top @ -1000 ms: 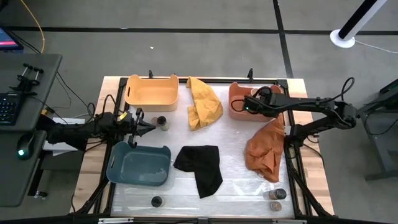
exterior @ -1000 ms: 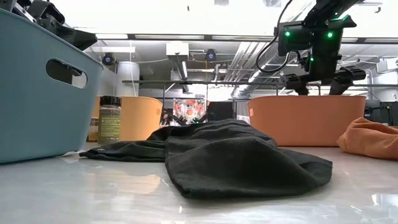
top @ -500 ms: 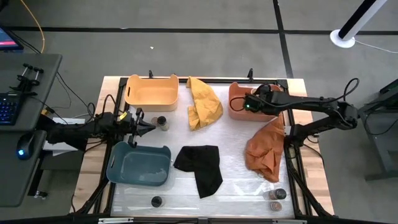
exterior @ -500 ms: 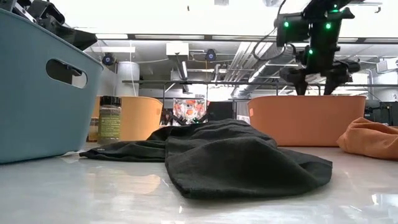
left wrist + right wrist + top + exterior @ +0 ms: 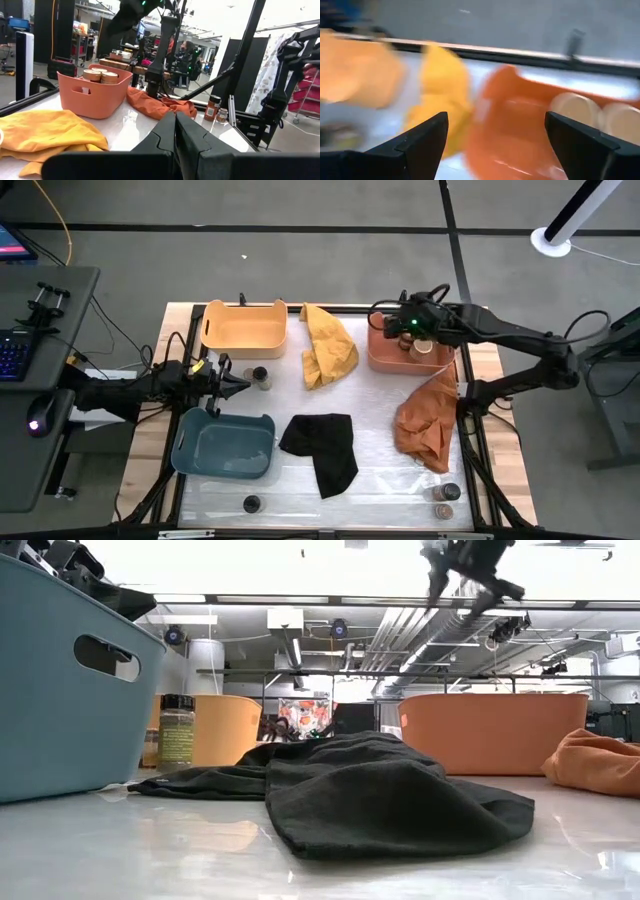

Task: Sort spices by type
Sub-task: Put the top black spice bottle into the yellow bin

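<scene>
Sitting in the coral tray (image 5: 382, 358), three tan-lidded jars (image 5: 100, 76) stand close together, lids level with the rim; the right wrist view shows two of them, blurred. One dark-lidded jar (image 5: 261, 378) stands upright on the table just in front of the yellow tray (image 5: 243, 328), beside the left gripper. Another dark-lidded jar (image 5: 251, 504) stands alone at the near edge, in front of the blue tray (image 5: 222, 448). Near-right corner: two jars (image 5: 445, 500) close together, one darker lid, one rust-coloured; contents not readable.

Right gripper (image 5: 400, 326) is above the far edge of the coral tray, raised well off it (low view puts it at the top of the picture). Jaws wide apart, nothing between them.

Left gripper (image 5: 238, 384) hovers between the yellow and blue trays, pointing toward the dark-lidded jar. Fingers pressed together, empty.

Yellow cloth (image 5: 328, 345) lies between the yellow and coral trays. Black cloth (image 5: 322, 446) at table centre, to the right of the blue tray. Rust-orange cloth (image 5: 427, 422) lies heaped in front of the coral tray, touching its near wall.

A person shows in the room beyond the table, in the left wrist view.
</scene>
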`<state>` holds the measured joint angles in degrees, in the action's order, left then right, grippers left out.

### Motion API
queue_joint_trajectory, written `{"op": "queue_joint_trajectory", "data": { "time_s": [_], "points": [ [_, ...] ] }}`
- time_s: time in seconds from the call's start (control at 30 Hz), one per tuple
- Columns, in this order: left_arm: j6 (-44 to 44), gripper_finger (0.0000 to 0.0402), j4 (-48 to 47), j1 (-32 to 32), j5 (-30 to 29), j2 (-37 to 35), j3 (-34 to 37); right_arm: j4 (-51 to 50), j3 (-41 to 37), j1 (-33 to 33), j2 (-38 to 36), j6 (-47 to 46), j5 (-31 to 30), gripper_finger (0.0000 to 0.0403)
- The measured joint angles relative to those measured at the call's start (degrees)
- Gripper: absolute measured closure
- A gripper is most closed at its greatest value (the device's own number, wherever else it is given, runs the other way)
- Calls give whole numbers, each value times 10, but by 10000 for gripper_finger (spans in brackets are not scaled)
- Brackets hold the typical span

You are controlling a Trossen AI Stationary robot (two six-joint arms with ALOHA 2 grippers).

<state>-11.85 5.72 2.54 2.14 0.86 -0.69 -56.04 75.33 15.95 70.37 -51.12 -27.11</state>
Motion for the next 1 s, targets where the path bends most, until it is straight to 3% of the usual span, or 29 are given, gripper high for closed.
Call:
{"op": "queue_joint_trajectory", "data": {
  "time_s": [0.23,0.47,0.7,0.87,1.0],
  "points": [
    [-16,401,13,0,0,0,0,125,11,-89,3,21,8,75],
    [-262,401,126,0,-2,0,0,120,11,-163,22,-31,35,75],
    [-390,401,208,0,-132,0,0,116,11,-215,33,-80,10,75],
    [-386,401,252,0,-147,14,-9,103,11,-237,33,-67,-7,75],
    [-351,380,152,0,-128,76,-79,77,11,-240,33,-47,-32,75]
  ]
}}
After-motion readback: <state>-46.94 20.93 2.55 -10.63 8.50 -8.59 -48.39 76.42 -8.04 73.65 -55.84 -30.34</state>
